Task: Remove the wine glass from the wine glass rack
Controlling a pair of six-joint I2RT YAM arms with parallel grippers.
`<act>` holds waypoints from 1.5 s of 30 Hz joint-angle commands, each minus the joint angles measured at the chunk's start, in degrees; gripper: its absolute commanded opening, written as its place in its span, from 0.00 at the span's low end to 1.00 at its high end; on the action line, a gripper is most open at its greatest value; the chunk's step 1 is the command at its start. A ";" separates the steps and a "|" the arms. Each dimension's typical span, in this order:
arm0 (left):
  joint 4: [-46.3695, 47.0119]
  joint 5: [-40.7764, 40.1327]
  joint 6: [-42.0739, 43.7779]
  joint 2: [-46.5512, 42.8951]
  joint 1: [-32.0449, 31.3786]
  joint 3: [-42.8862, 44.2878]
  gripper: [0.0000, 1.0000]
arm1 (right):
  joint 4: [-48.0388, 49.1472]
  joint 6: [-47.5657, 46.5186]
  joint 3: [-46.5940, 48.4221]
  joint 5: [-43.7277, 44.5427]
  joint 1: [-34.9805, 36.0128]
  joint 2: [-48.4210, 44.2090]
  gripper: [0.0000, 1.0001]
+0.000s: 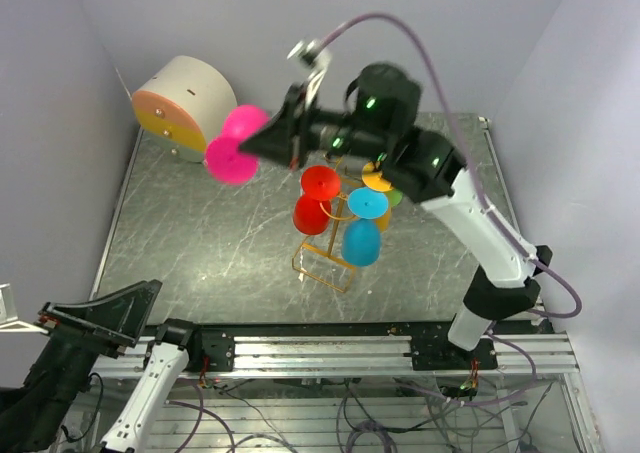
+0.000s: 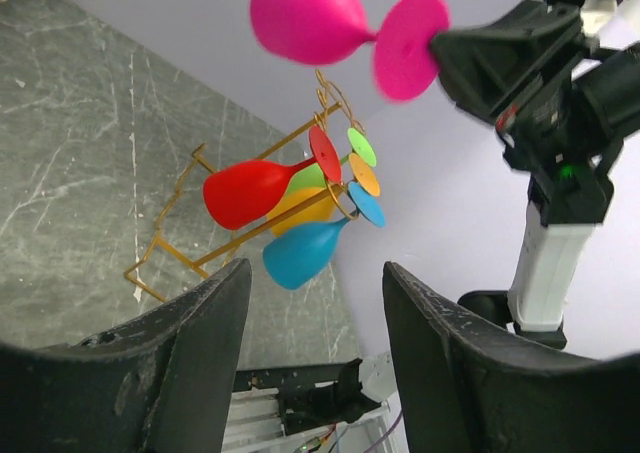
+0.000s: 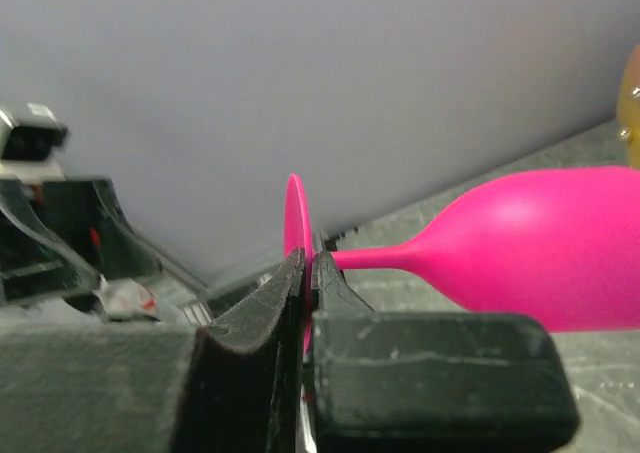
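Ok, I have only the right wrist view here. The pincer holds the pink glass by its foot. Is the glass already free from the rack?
Observer: Yes. In the top view the pink wine glass is in the air to the left of the wine glass rack, apart from it.
Operator: Do other glasses hang on the rack?
Observer: Four: the red glass, blue glass, yellow glass and green glass.
Operator: And the left arm?
Observer: The left pincer is open and empty, raised at the near left, far from the rack.

Bright, even lighting with soft shadows; nearby end effector fingers look blurred.
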 commanded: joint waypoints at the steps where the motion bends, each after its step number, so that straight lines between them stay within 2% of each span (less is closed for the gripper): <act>1: -6.16 -0.49 -3.03 3.53 0.80 4.54 0.65 | -5.02 -18.66 -4.55 29.36 15.70 -4.49 0.00; 4: -7.85 0.09 -6.41 4.02 1.02 4.86 0.63 | -0.58 -26.26 -14.16 43.73 29.08 -7.04 0.00; 7: -9.03 0.94 -9.81 3.60 1.15 4.23 0.64 | 7.11 -33.58 -25.59 56.28 37.23 -9.79 0.00; 11: -11.88 2.39 -14.63 2.70 1.24 4.33 0.65 | 17.49 -39.18 -39.89 65.74 42.18 -13.87 0.00; 15: -14.15 6.52 -19.64 0.68 1.24 1.82 0.65 | 36.87 -50.32 -56.91 73.05 47.69 -18.75 0.00; 18: -14.30 10.74 -22.74 -2.22 1.35 -2.72 0.65 | 47.48 -57.21 -63.57 74.72 49.94 -19.65 0.00; 24: -10.89 15.52 -27.19 -7.88 1.42 -11.38 0.64 | 70.75 -76.77 -72.12 73.74 54.18 -17.63 0.00; 27: -9.21 16.51 -28.45 -9.37 1.42 -14.49 0.64 | 78.06 -84.73 -73.66 73.24 56.86 -14.96 0.00; 34: -8.49 16.13 -29.71 -10.09 1.42 -16.04 0.64 | 82.58 -91.71 -72.92 73.80 61.95 -9.26 0.00; 45: -8.37 14.77 -29.47 -10.91 1.42 -17.44 0.64 | 83.58 -91.93 -72.23 74.26 66.75 -6.46 0.00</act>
